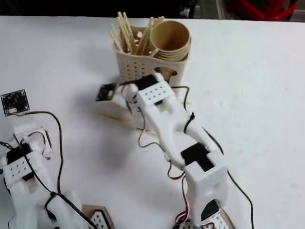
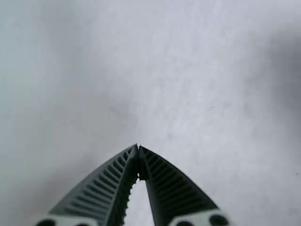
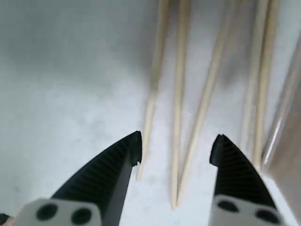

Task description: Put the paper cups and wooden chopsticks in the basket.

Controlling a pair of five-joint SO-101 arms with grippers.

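The table (image 1: 248, 95) is white. At the left, the left gripper (image 2: 138, 150) is over bare table with its jaws pressed together. In the middle, the right gripper (image 3: 177, 139) hangs just in front of the basket (image 1: 138, 67), jaws spread wide, over loose wooden chopsticks (image 3: 179, 94) that lie flat on the table. The basket stands at the back. More chopsticks (image 1: 125, 31) stand up in its left side, and stacked paper cups (image 1: 170, 38) sit in its right side

The white right arm (image 1: 176, 124) stretches forward, its black ribbed gripper (image 3: 178, 141) spread wide; the left arm (image 1: 19, 179) sits folded, its grey gripper (image 2: 138, 153) pinched closed.
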